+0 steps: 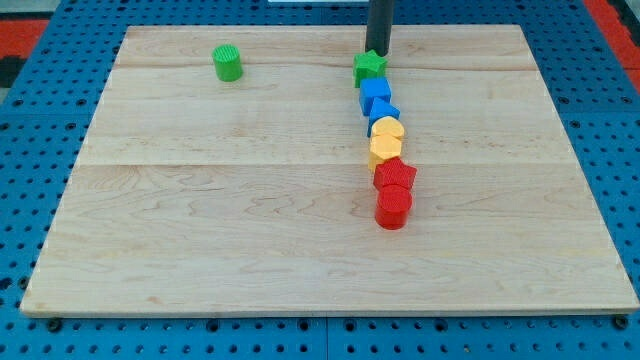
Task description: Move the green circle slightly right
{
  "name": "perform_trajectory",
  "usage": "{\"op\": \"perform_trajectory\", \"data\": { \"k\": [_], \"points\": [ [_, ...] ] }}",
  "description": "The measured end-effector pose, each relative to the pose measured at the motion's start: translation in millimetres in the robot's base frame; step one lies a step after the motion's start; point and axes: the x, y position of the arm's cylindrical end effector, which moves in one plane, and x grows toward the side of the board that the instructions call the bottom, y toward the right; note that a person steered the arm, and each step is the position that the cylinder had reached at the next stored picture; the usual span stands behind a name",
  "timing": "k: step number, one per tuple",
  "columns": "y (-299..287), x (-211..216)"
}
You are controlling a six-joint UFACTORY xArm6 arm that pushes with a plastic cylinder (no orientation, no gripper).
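Observation:
The green circle (pixel 228 63), a short green cylinder, stands alone near the view's top left of the wooden board (pixel 200 220). My tip (pixel 377 51) is at the view's top centre, far to the right of the green circle. It sits just above the green star (pixel 369 68) and looks to be touching it.
Below the green star a near-vertical line of blocks runs down the board: a blue cube (pixel 376 92), another blue block (pixel 384 112), a yellow heart (pixel 387 131), a yellow block (pixel 381 150), a red star (pixel 395 176) and a red cylinder (pixel 393 208).

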Motion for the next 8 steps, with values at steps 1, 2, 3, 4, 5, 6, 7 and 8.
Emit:
{"op": "perform_trajectory", "data": {
  "k": [1, 2, 3, 4, 5, 6, 7, 8],
  "points": [
    [0, 12],
    [3, 2],
    [-5, -56],
    [-18, -57],
    [-63, -56],
    [-115, -57],
    [-200, -58],
    [-258, -35]
  ]
}}
